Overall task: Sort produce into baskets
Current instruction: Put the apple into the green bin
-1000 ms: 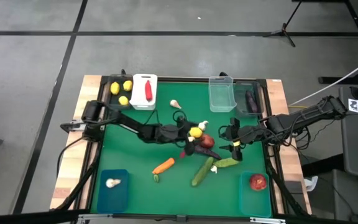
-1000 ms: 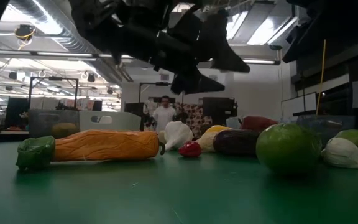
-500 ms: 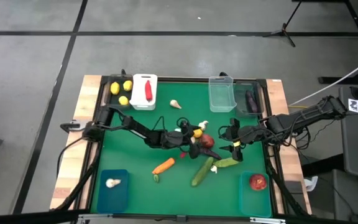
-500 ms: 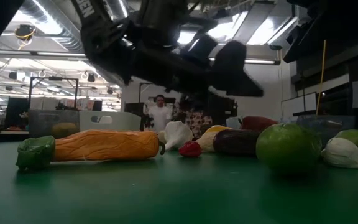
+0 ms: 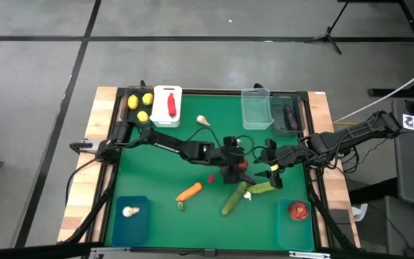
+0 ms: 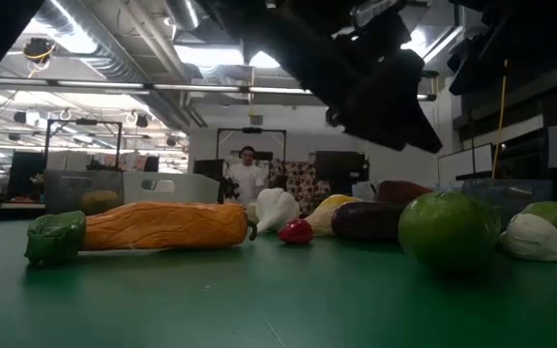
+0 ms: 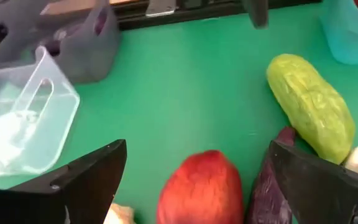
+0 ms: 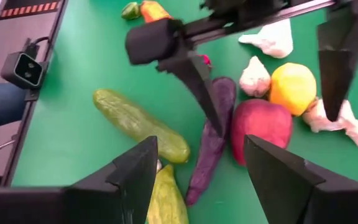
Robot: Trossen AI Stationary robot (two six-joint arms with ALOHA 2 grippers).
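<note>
Since a second ago my left end effector has slid along the middle of the table, from over the lemon to right above the red fruit. Its fingers are spread wide with nothing in them, straddling that fruit with the purple eggplant just beside it, so I reckon it's lined up to grab one of the two. My right end effector hangs near the right edge over the pale green cucumber, fingers apart, empty, seemingly waiting. The pile sits mid-table: garlic bulbs, a darker cucumber, a carrot. I can't read any labels or writing.
</note>
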